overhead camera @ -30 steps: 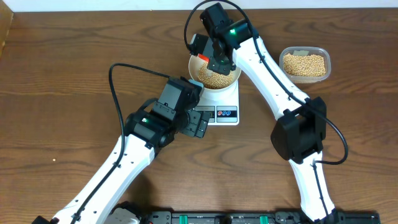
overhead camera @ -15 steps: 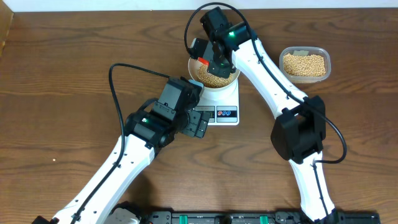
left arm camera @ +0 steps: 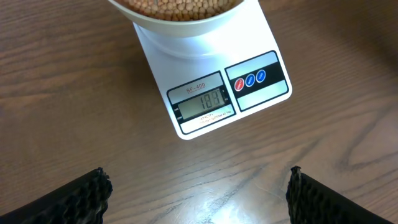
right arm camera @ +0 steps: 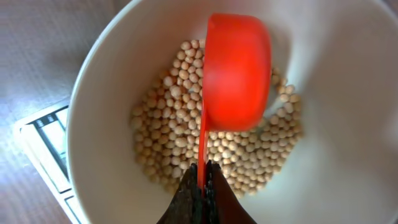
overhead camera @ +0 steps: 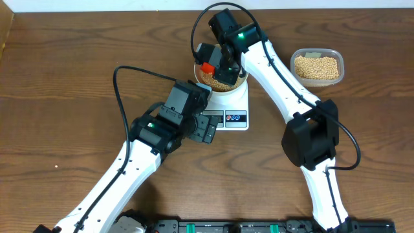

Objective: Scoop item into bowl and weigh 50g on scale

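**Change since half a second ago:** In the overhead view the red plastic measuring scoop (overhead camera: 207, 67) has swung towards the left side of the round white shallow bowl (overhead camera: 228, 92) and shows more of its red cup. The left arm, the scale and the tub have not moved.

**Tool:** The right gripper (right arm camera: 200, 182) has its jaws clamped together on the thin handle of the red plastic measuring scoop (right arm camera: 236, 74). The handle is edge-on to the wrist camera. The cup is rolled over and shows its smooth outer side above the small round tan-yellow beans (right arm camera: 180, 130). These lie in a heap on the floor of the round white shallow bowl (right arm camera: 93, 87). The bowl stands on the white rectangular digital scale (left arm camera: 211, 102), at the end away from the display. The left gripper (left arm camera: 198, 180) hovers over the wooden table (left arm camera: 348, 37) in front of the scale, its fingers (left arm camera: 87, 196) spread wide and holding nothing.

**Hidden or unclear:**
- The inside of the scoop cup faces away, so I cannot tell whether it holds any beans.
- I cannot tell whether the cup touches the heap.
- The display digits are lit but too small to read with certainty (three figures, apparently).
- The right arm covers part of the bowl from overhead.
- More beans sit in a clear rounded-rectangular plastic tub (overhead camera: 316, 53), well apart to the right.
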`<act>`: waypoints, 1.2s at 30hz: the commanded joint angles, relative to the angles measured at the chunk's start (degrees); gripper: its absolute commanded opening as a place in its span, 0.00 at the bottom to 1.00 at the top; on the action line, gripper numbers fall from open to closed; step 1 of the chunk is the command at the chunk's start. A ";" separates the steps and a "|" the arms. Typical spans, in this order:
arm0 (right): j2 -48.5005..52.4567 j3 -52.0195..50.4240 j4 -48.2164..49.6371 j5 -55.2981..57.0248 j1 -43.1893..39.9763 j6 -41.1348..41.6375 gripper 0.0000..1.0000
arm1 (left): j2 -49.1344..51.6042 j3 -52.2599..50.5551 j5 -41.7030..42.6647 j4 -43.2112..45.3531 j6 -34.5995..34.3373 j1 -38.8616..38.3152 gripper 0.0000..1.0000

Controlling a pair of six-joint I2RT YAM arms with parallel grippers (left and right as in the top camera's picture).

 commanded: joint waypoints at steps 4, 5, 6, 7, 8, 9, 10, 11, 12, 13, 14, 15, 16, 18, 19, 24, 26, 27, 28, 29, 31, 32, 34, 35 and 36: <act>-2.40 -0.28 -2.01 -7.39 -0.33 1.01 0.01 | -0.42 0.09 -0.94 -0.22 0.17 0.20 0.93; -2.56 -0.28 -2.34 -8.81 -0.63 1.01 0.01 | -0.42 0.09 -0.94 -0.22 0.17 0.20 0.92; -2.84 -0.28 -2.69 -10.32 -1.01 1.01 0.01 | -0.42 0.09 -0.94 -0.22 0.17 0.20 0.92; -3.06 -0.28 -3.08 -11.80 -1.44 1.01 0.01 | -0.42 0.09 -0.94 -0.22 0.17 0.20 0.92; -3.26 -0.28 -3.50 -13.35 -1.90 1.01 0.01 | -0.42 0.09 -0.94 -0.22 0.17 0.20 0.92; -3.52 -0.28 -3.93 -14.86 -2.43 1.01 0.01 | -0.42 0.09 -0.94 -0.22 0.15 0.20 0.93; -3.76 -0.28 -4.33 -16.37 -2.97 1.01 0.01 | -0.42 0.09 -0.94 -0.22 0.17 0.20 0.92; -3.98 -0.28 -4.72 -17.84 -3.58 1.01 0.01 | -0.42 0.09 -0.94 -0.22 0.17 0.20 0.93; -4.24 -0.28 -4.98 -19.12 -4.17 1.03 0.01 | -0.42 0.09 -0.94 -0.22 0.17 0.20 0.92; -4.46 -0.28 -5.25 -20.44 -4.85 1.07 0.01 | -0.42 0.09 -0.94 -0.22 0.17 0.20 0.93; -4.79 -0.28 -5.38 -21.86 -5.73 1.66 0.01 | -0.42 0.09 -0.94 -0.22 0.17 0.20 0.92; -5.01 -0.28 -5.38 -23.08 -6.51 2.47 0.01 | -0.42 0.09 -0.94 -0.22 0.17 0.20 0.93; -5.14 -0.28 -5.40 -24.46 -7.32 2.95 0.01 | -0.42 0.09 -0.94 -0.22 0.17 0.20 0.93; -5.33 -0.28 -5.57 -27.23 -8.87 3.69 0.01 | -0.42 0.09 -0.94 -0.22 0.17 0.20 0.93; -5.40 -0.28 -5.88 -29.20 -9.81 3.78 0.01 | -0.42 0.09 -0.94 -0.22 0.17 0.20 0.92; -5.40 -0.28 -7.50 -35.47 -13.20 3.76 0.01 | -0.42 0.09 -0.94 -0.22 0.17 0.20 0.92; -5.42 -0.28 -7.98 -37.18 -14.25 3.76 0.01 | -0.42 0.09 -0.94 -0.22 0.17 0.20 0.92; -5.51 -0.28 -8.24 -38.12 -14.71 3.76 0.01 | -0.42 0.09 -0.94 -0.22 0.17 0.20 0.92; -5.64 -0.28 -8.46 -39.15 -15.23 3.76 0.01 | -0.42 0.09 -0.94 -0.22 0.17 0.20 0.92; -5.79 -0.28 -8.59 -39.87 -15.67 3.76 0.01 | -0.42 0.09 -0.94 -0.22 0.17 0.20 0.92; -6.29 -0.28 -8.81 -40.61 -16.57 3.78 0.01 | -0.42 0.09 -0.94 -0.22 0.17 0.20 0.93; -6.64 -0.28 -8.98 -40.68 -17.05 3.76 0.01 | -0.42 0.09 -0.94 -0.22 0.15 0.20 0.93; -7.10 -0.28 -9.25 -40.65 -17.81 3.76 0.01 | -0.42 0.09 -0.94 -0.22 0.17 0.20 0.93; -7.28 -0.28 -9.35 -40.65 -18.12 3.76 0.01 | -0.42 0.09 -0.94 -0.22 0.17 0.20 0.93; -7.32 -0.28 -9.40 -40.68 -18.45 3.78 0.01 | -0.42 0.09 -0.94 -0.22 0.17 0.20 0.92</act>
